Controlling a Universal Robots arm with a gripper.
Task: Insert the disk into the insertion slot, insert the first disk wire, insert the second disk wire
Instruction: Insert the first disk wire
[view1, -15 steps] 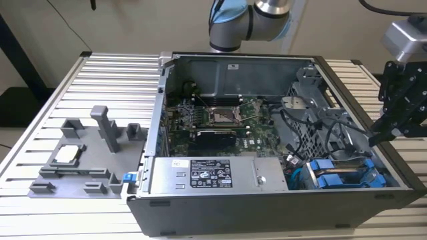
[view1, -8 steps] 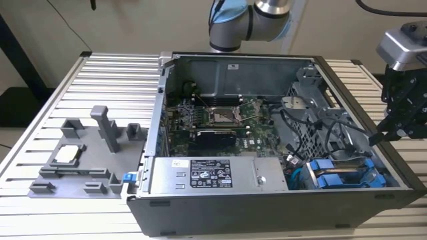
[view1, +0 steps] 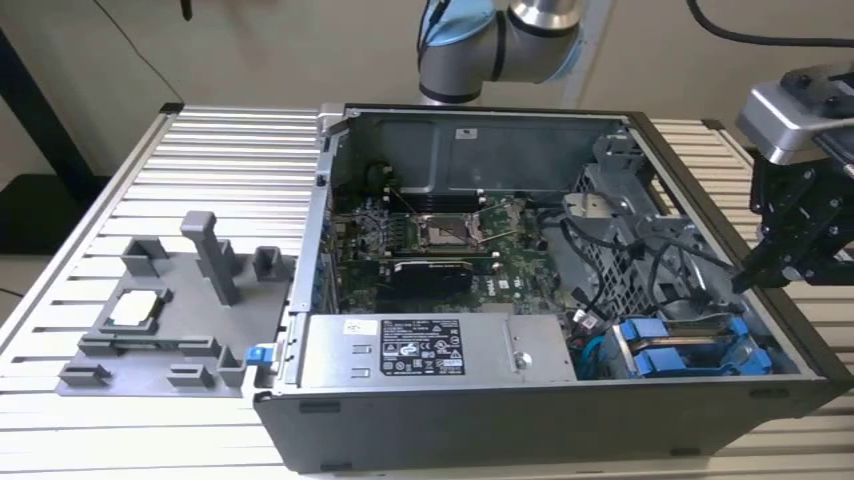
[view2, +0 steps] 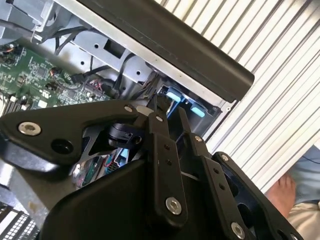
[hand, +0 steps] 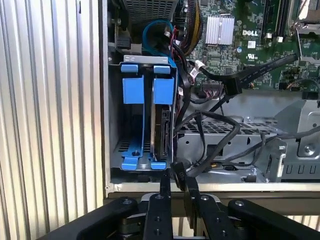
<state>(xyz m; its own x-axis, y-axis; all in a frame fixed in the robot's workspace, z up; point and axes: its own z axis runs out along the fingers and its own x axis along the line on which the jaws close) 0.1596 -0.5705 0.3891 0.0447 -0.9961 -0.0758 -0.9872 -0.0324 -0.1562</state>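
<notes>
Black cables (hand: 215, 122) crowd beside the blue-framed disk (hand: 162, 131), seated edge-on in its bay; gripper (hand: 177, 179) pinches a cable plug (hand: 176, 166).

a robotics lab bench: slatted aluminium table (view1: 120, 170), opened computer case (view1: 534, 430), grey fixture tray (view1: 160, 345), robot arm (view1: 481, 50) overhead.

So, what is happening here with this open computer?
The robot arm's gripper hangs at the edge of the open computer case, by the drive bay. The disk in its blue carrier already sits in a bay slot. Loose black wires lie beside it, close to the gripper.
</notes>
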